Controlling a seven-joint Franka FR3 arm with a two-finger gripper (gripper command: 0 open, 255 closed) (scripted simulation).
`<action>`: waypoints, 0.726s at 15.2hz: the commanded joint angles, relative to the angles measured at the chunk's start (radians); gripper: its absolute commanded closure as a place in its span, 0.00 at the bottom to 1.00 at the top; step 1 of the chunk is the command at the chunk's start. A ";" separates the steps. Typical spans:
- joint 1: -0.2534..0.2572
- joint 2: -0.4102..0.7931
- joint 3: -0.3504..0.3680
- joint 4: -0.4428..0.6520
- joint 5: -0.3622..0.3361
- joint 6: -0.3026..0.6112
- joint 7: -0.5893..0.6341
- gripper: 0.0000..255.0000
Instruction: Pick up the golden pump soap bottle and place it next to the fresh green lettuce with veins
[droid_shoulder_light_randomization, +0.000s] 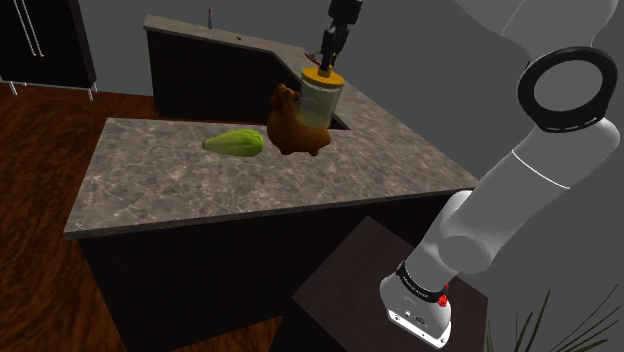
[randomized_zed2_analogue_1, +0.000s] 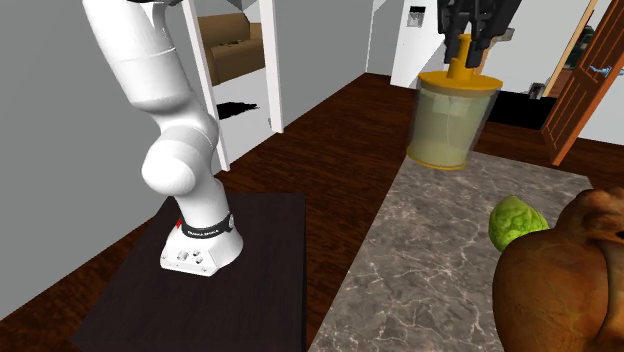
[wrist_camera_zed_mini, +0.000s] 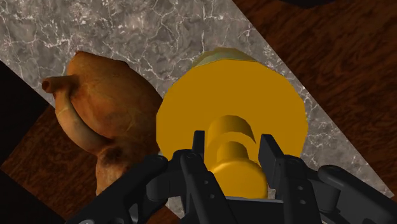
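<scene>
The soap bottle (droid_shoulder_light_randomization: 320, 98) has a pale translucent body and a golden-orange cap and pump; it hangs in the air above the counter. My gripper (droid_shoulder_light_randomization: 329, 62) is shut on its pump from above. In the second exterior view the gripper (randomized_zed2_analogue_1: 464, 55) clasps the pump over the bottle (randomized_zed2_analogue_1: 452, 125). The wrist view has the black fingers (wrist_camera_zed_mini: 199, 147) pressed on both sides of the golden pump of the bottle (wrist_camera_zed_mini: 232, 105). The green lettuce (droid_shoulder_light_randomization: 236, 143) lies on the marble counter (droid_shoulder_light_randomization: 170, 185), toward the shoulder view's left of the bottle; the lettuce (randomized_zed2_analogue_1: 516, 221) is also in the second exterior view.
A brown animal-shaped figurine (droid_shoulder_light_randomization: 293, 125) stands between lettuce and bottle, just below the bottle; the figurine (randomized_zed2_analogue_1: 560, 275) looms large in the second exterior view. A dark counter with a faucet (droid_shoulder_light_randomization: 210, 18) runs behind. My stand (droid_shoulder_light_randomization: 360, 290) sits at the counter's near edge.
</scene>
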 joint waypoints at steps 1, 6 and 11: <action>0.015 0.043 0.019 0.047 0.005 -0.006 0.035 1.00; 0.059 0.180 0.066 0.216 0.009 -0.044 0.124 1.00; 0.089 0.265 0.089 0.300 0.007 -0.046 0.177 1.00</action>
